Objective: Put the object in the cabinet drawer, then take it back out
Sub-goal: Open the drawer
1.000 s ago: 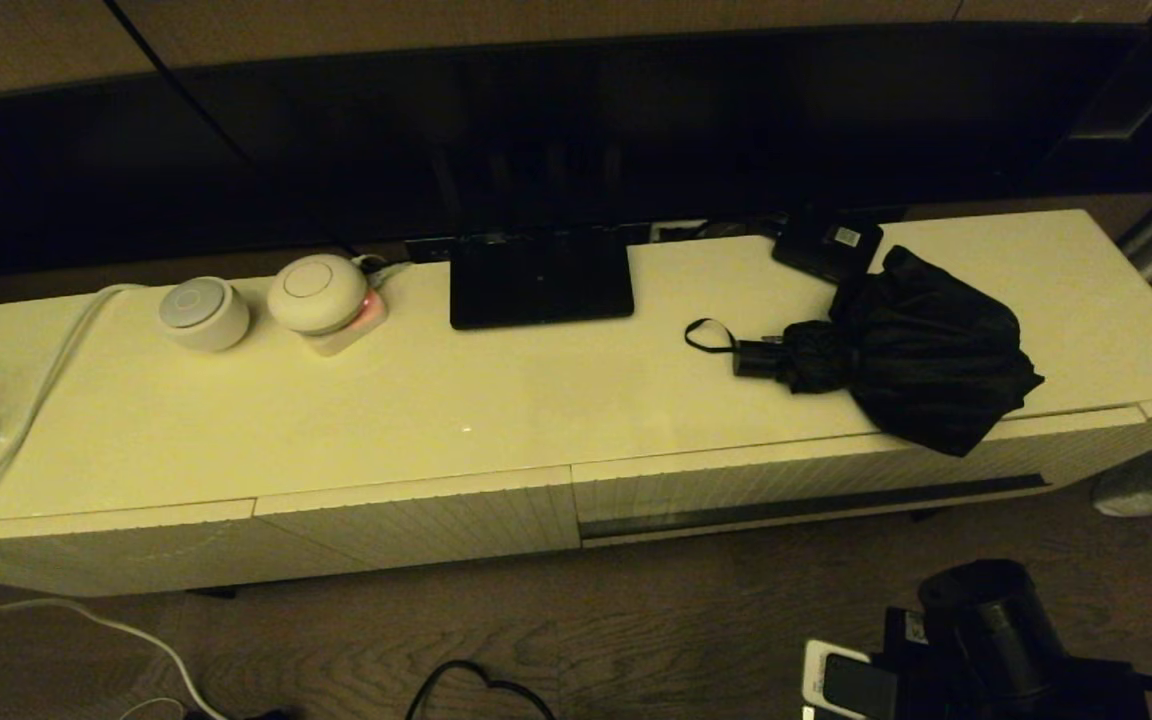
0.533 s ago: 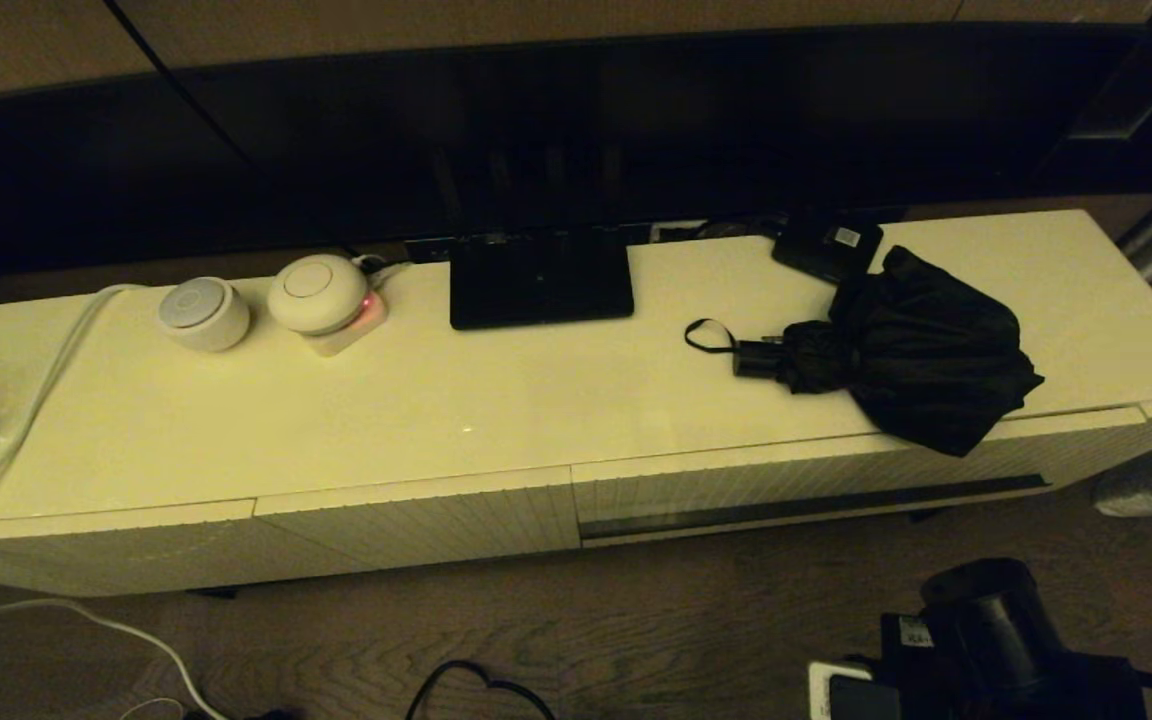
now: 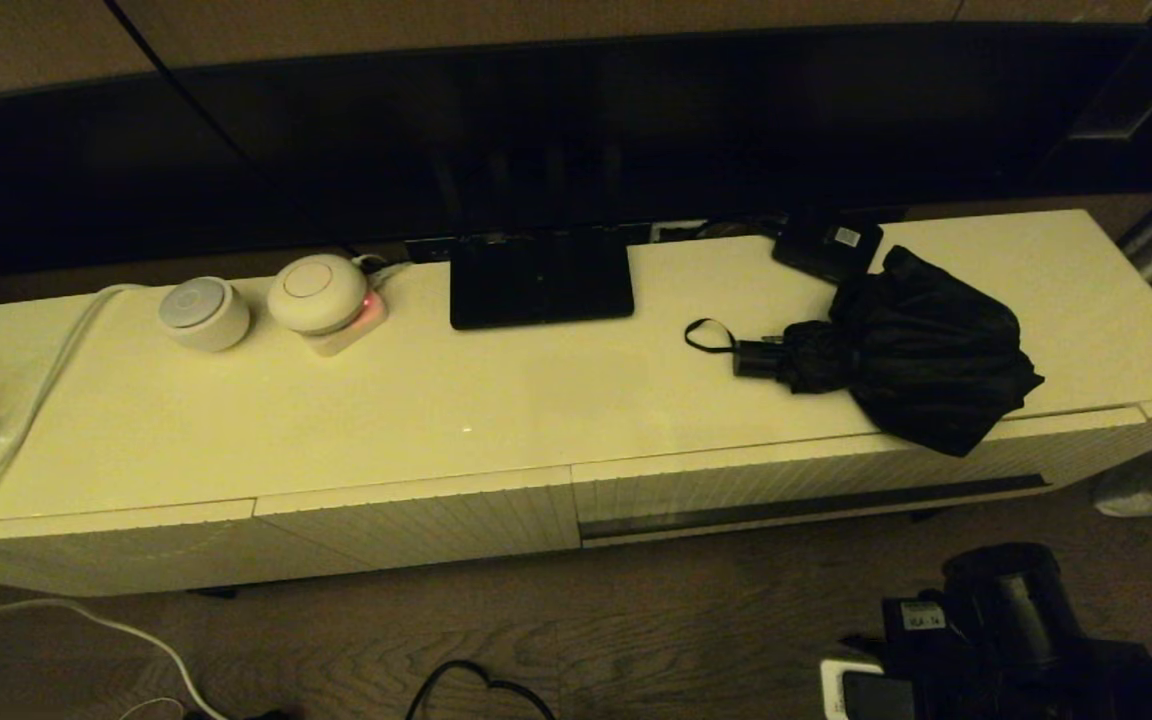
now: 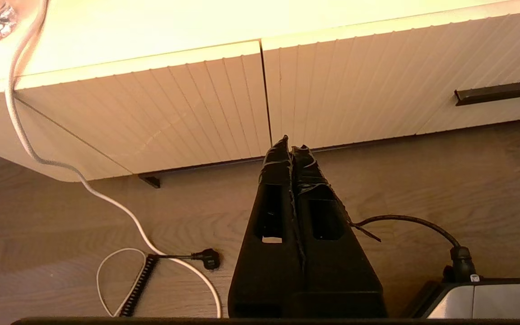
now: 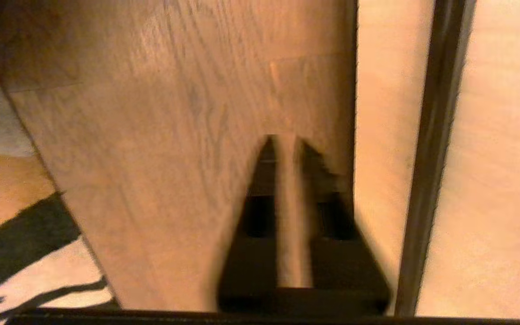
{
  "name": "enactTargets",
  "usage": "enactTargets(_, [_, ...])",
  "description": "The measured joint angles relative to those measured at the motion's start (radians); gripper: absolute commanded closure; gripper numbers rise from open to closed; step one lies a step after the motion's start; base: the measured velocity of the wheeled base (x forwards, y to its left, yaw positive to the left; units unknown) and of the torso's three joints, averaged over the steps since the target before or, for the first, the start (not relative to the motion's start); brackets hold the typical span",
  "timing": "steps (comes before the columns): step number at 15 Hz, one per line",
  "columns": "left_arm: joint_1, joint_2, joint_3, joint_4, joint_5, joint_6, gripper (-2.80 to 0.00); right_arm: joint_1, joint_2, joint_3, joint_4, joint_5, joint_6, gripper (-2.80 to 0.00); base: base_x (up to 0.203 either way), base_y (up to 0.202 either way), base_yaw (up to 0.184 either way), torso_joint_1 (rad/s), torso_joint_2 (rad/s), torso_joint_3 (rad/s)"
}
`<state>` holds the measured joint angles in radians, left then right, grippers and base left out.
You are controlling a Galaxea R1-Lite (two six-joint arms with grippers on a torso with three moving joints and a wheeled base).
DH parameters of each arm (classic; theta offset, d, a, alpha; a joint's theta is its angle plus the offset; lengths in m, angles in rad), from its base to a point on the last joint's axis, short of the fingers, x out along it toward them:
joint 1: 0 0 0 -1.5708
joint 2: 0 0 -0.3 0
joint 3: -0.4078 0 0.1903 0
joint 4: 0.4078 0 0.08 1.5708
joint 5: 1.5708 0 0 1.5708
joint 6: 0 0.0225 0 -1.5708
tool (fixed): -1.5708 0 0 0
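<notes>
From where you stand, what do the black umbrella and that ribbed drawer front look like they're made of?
The umbrella looks like thin woven fabric, probably nylon or polyester: it slumps in loose, faintly shiny folds. The drawer front looks like painted or laminated board, matte cream with fine moulded ribs; its dark slot may be metal or plastic, which I cannot tell.

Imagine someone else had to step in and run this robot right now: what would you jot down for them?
Left hand: shut, empty, low before the cabinet fronts.
Right hand: slightly open, empty, above the floor near the cabinet; that arm shows at the head view's lower right.
Umbrella: lying on the cabinet top at the right end, canopy overhanging the front edge.
Drawer: closed, right under the umbrella.
Done: nothing yet.
Left: open the drawer, put the umbrella in, take it out again.
</notes>
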<state>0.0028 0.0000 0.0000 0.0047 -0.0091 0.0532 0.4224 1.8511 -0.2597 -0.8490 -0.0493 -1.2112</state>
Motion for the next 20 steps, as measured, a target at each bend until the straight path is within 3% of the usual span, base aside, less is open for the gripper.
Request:
enactTargets(8, [0.0, 0.0, 0.0, 0.0, 0.0, 0.0, 0.0, -0.042, 0.01, -0.013, -0.015, 0.029, -0.059, -2.8, 0.0, 0.0, 0.0, 0.0, 0.0, 0.0])
enactTargets(20, [0.0, 0.0, 0.0, 0.0, 0.0, 0.0, 0.0, -0.066, 0.163, -0.169, -0.017, 0.029, -0.091, -2.8, 0.0, 0.0, 0.0, 0.0, 0.0, 0.0])
